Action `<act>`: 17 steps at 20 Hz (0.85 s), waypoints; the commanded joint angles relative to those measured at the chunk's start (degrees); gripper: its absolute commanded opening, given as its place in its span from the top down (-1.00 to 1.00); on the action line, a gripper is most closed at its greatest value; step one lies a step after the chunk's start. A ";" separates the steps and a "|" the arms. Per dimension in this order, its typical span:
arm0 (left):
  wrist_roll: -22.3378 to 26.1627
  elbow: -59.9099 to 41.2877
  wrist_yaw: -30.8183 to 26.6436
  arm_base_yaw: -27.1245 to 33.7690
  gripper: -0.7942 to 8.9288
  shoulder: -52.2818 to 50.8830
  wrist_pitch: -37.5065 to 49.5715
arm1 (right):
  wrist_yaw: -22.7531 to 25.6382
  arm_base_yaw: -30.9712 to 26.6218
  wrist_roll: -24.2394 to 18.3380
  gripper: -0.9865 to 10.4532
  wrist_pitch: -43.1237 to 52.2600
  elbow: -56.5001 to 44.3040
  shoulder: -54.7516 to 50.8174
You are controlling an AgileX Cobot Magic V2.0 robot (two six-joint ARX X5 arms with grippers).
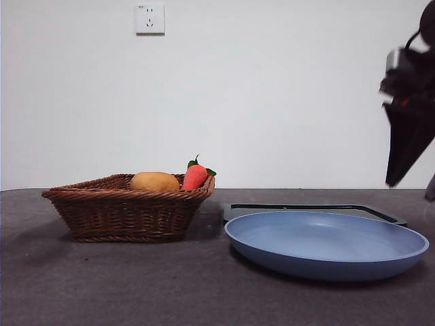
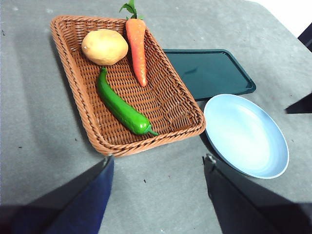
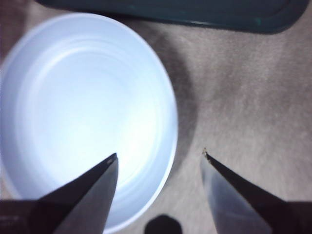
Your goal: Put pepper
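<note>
The pepper [image 2: 122, 107] is long, glossy and dark green. It lies slantwise in the wicker basket [image 2: 73, 92], next to a potato [image 2: 105, 47] and a carrot [image 2: 137, 48]. In the front view the basket's wall [image 1: 126, 210] hides the pepper. My left gripper [image 2: 160, 157] hangs open high above the table, short of the basket's near corner, holding nothing. Over the edge of the blue plate [image 3: 73, 97] my right gripper [image 3: 160, 153] is open and empty. In the front view it shows as a dark shape [image 1: 404, 153] at the right, above the plate [image 1: 326, 244].
A dark green tray [image 2: 209, 70] lies flat behind the plate and beside the basket, also seen in the front view [image 1: 312, 208]. Potato [image 1: 155, 181] and carrot [image 1: 195, 176] rise above the basket's rim. A wall socket [image 1: 149, 19] is on the white wall.
</note>
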 commanded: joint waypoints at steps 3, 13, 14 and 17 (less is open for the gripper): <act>0.46 0.92 0.13 0.13 0.17 0.07 0.28 | -0.15 0.15 -0.28 0.31 3.52 0.90 6.54; -0.02 0.92 0.04 0.13 0.17 0.07 0.24 | -2.84 1.97 -0.22 0.72 6.34 0.90 13.35; -0.68 0.92 0.04 0.13 0.17 0.07 0.24 | -2.86 1.97 -0.24 0.83 6.34 0.90 13.33; -0.81 0.92 -0.13 0.13 0.17 0.07 0.26 | -2.84 1.90 0.11 0.82 6.27 0.90 12.79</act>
